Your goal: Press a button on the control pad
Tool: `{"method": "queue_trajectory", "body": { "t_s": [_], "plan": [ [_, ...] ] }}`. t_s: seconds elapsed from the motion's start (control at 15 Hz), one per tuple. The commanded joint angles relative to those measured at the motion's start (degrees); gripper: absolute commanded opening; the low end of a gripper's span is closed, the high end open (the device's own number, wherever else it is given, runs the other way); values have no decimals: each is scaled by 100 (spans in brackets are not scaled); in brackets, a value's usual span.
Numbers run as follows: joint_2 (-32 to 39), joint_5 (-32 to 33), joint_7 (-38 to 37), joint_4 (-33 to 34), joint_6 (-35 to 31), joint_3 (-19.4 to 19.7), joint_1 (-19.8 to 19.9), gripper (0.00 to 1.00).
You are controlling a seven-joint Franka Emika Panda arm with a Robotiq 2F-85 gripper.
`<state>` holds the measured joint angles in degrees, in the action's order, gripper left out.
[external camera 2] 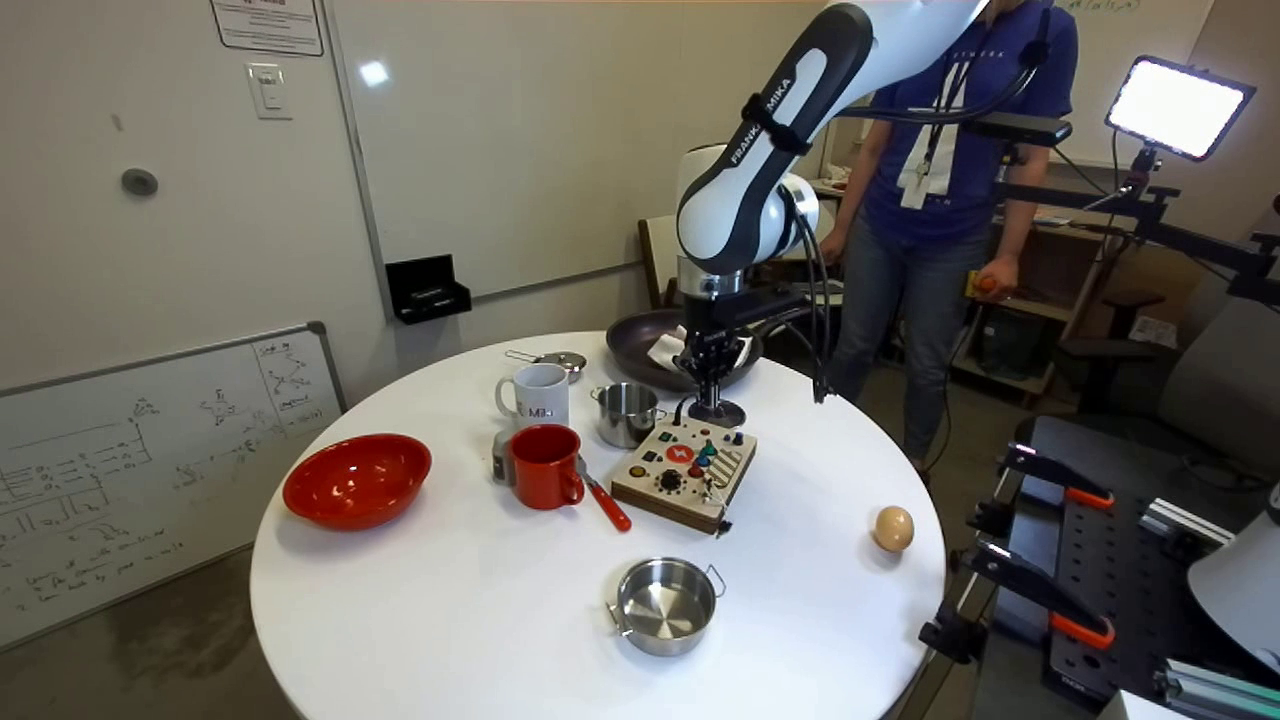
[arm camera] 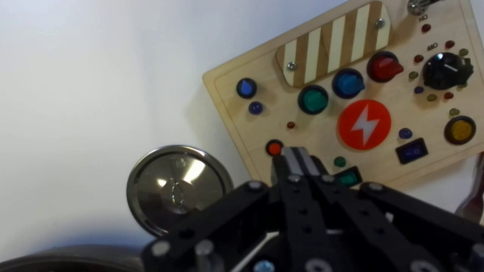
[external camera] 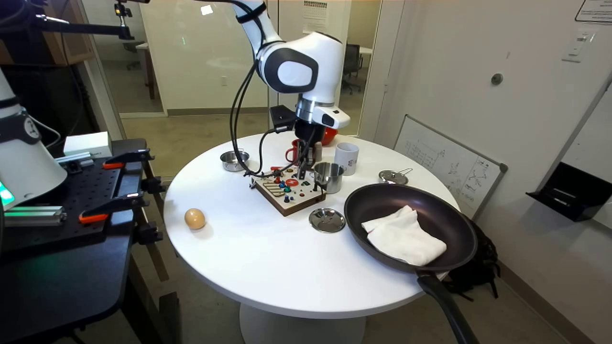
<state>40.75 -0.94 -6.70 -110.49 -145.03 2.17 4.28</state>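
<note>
The control pad (arm camera: 321, 132) is a tan wooden board with coloured knobs, small lights and switches. It lies flat on the white table and shows in both exterior views (external camera: 285, 207) (external camera 2: 686, 472). My gripper (arm camera: 300, 152) is shut and empty, pointing down. In the wrist view its fingertips are over the pad's edge area, just right of a small red-orange button (arm camera: 274, 147) and left of a green rocker switch (arm camera: 348, 177), which the fingers partly cover. In the exterior views the gripper (external camera: 302, 176) (external camera 2: 708, 402) appears above the pad; I cannot tell whether it touches.
A metal pot (external camera: 328, 177) and a metal lid (arm camera: 179, 189) lie close to the pad. A white mug (external camera 2: 540, 395), red mug (external camera 2: 545, 468) and red-handled utensil (external camera 2: 607, 507) are nearby. Farther off are a frying pan (external camera: 449, 239), metal bowl (external camera 2: 667, 605), red bowl (external camera 2: 357, 482) and egg (external camera: 195, 219).
</note>
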Motion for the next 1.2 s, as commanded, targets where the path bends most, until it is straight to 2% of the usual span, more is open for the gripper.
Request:
{"method": "queue_trajectory", "body": {
  "t_s": [0.0, 1.13],
  "plan": [
    [255, -170, 173, 367, 239, -65, 55, 1],
    [764, -230, 136, 995, 679, -55, 129, 1]
  ]
}}
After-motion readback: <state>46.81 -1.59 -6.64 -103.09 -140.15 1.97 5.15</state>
